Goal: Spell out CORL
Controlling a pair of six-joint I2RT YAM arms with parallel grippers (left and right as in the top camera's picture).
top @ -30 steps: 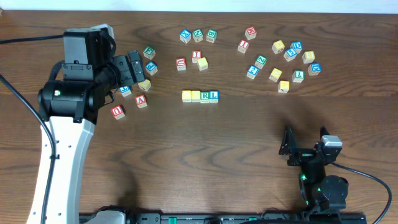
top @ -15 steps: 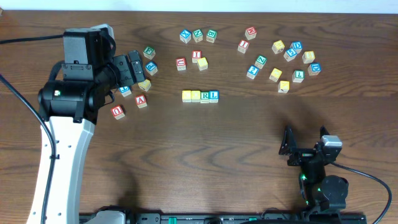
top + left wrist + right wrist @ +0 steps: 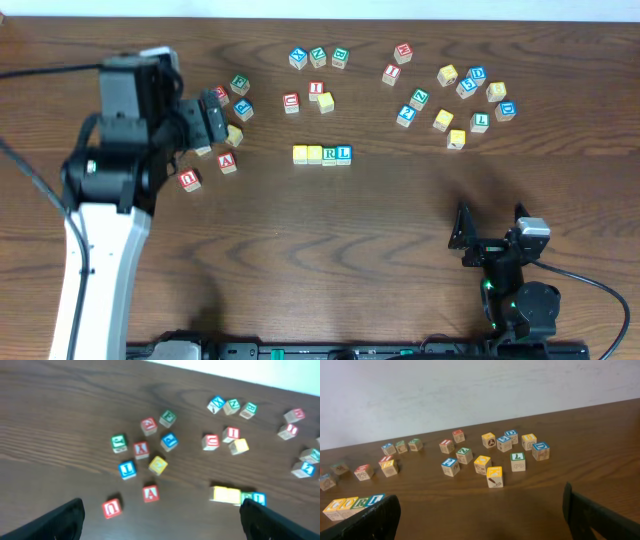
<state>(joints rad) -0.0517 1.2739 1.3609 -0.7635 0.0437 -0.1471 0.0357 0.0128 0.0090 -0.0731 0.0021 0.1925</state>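
Note:
Four cubes stand in a touching row (image 3: 322,154) mid-table: two lettered yellow faces (image 3: 307,154), a green R (image 3: 329,154) and a blue L (image 3: 344,153). The row also shows in the left wrist view (image 3: 236,496) and at the far left of the right wrist view (image 3: 352,503). My left gripper (image 3: 213,115) is open and empty, raised over the left cluster of cubes, well left of the row. My right gripper (image 3: 490,232) is open and empty near the table's front edge at the right, holding nothing.
Loose cubes lie left of the row, including a red A (image 3: 227,162) and a red U (image 3: 189,179). More cubes sit behind the row (image 3: 319,57) and in a cluster at the back right (image 3: 470,95). The table's far edge meets a white wall.
My left arm has shifted slightly toward the table's front edge and to the left; its wrist view is blurred by motion. The cubes and my right arm have not moved.

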